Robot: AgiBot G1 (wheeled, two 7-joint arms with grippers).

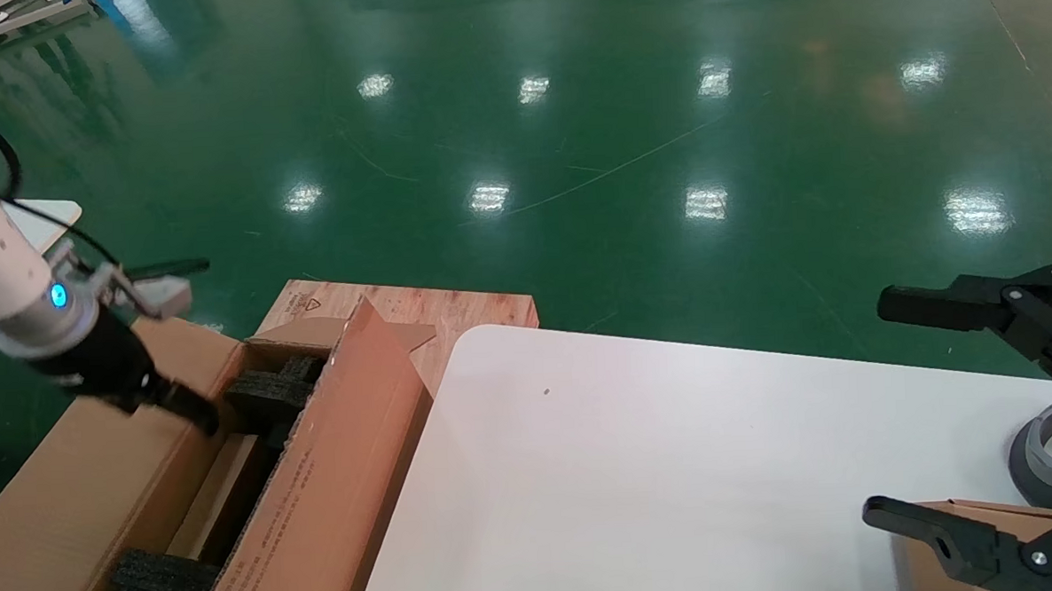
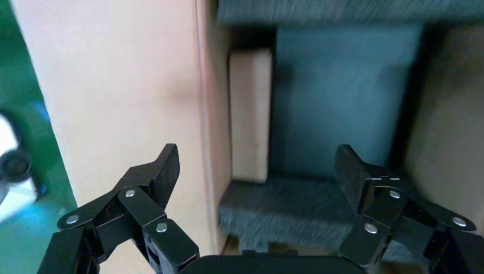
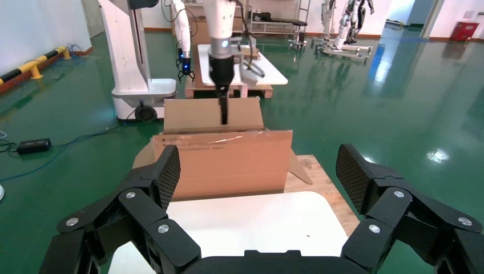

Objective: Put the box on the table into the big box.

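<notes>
The big box [image 1: 322, 509] is a long tan carton with raised flaps, standing left of the white table [image 1: 632, 486]. Black foam blocks [image 1: 268, 391] sit inside it. A flat cardboard box [image 1: 219, 495] lies in the carton between the foam blocks and shows as a narrow tan face in the left wrist view [image 2: 249, 114]. My left gripper [image 1: 203, 421] is open and empty, its tips above the carton's far part. My right gripper [image 1: 881, 404] is open and empty over the table's right end.
A wooden pallet [image 1: 456, 312] lies under the carton's far end. Another tan cardboard box [image 1: 915, 572] sits at the table's near right corner, under my right gripper. Green floor surrounds the table. In the right wrist view, other robots and tables stand far behind the carton [image 3: 228, 162].
</notes>
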